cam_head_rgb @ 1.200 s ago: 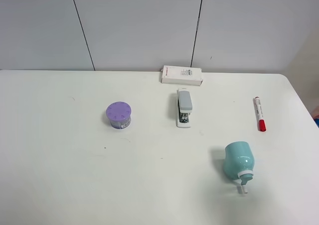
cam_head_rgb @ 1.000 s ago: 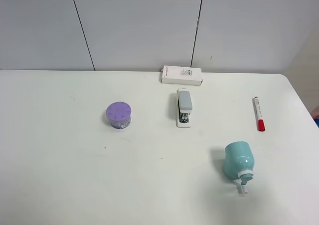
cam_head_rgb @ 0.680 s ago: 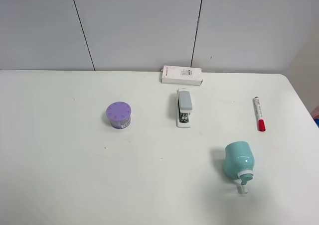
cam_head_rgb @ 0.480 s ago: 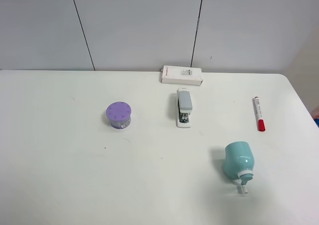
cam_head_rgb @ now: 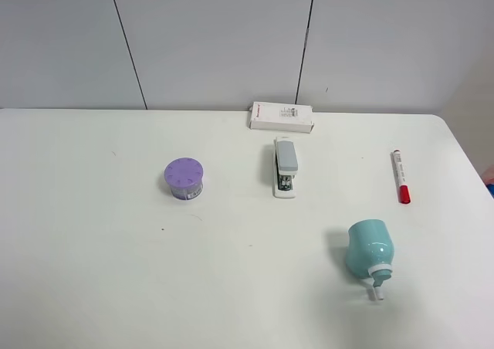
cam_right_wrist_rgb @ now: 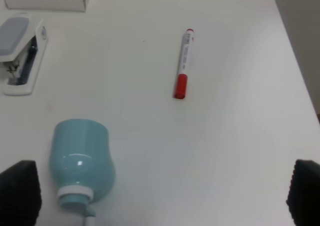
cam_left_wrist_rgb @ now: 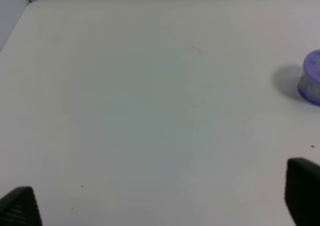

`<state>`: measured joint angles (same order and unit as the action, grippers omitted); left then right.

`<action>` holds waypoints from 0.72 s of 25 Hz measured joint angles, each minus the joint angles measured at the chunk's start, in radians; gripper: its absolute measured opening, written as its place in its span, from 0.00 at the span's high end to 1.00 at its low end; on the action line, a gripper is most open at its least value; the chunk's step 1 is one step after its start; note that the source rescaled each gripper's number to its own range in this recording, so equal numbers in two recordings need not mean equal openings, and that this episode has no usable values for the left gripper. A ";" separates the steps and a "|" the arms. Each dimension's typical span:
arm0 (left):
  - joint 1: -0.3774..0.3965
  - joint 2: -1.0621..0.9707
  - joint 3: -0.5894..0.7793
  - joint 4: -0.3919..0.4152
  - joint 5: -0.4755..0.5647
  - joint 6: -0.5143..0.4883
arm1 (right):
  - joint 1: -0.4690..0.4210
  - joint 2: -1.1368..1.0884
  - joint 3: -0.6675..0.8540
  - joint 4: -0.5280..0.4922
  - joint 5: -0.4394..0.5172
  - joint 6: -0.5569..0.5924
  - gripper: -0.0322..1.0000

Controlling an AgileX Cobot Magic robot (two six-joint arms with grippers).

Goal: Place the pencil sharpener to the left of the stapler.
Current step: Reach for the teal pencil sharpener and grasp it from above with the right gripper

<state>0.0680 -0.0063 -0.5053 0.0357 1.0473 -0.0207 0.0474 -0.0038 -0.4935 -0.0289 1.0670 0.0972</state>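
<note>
White tabletop (cam_head_rgb: 93, 249) under grey wall panels; nothing is picked up yet.

I see no change over the last second, and no object has shifted, so I judge the task has not started. The sharpener (cam_head_rgb: 369, 249) lies on its side to the right of the stapler (cam_head_rgb: 285, 166) and nearer the front edge, well apart from it, crank end toward me. My right hand (cam_right_wrist_rgb: 162, 193) hangs above it with fingers wide apart and holds nothing. My left hand (cam_left_wrist_rgb: 160, 201) is just as spread over bare tabletop, with the purple cylinder (cam_head_rgb: 184, 178) off to one side. The target is the gap between stapler and cylinder. The marker (cam_head_rgb: 400, 177) and box (cam_head_rgb: 281, 116) lie out of the way.
</note>
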 joint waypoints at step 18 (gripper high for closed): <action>0.000 0.000 0.000 0.000 0.000 0.000 | 0.000 0.785 -0.320 0.120 0.146 0.123 0.00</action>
<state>0.0680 -0.0063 -0.5053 0.0357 1.0473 -0.0207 0.0474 0.7809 -0.8138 0.0916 1.2130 0.2206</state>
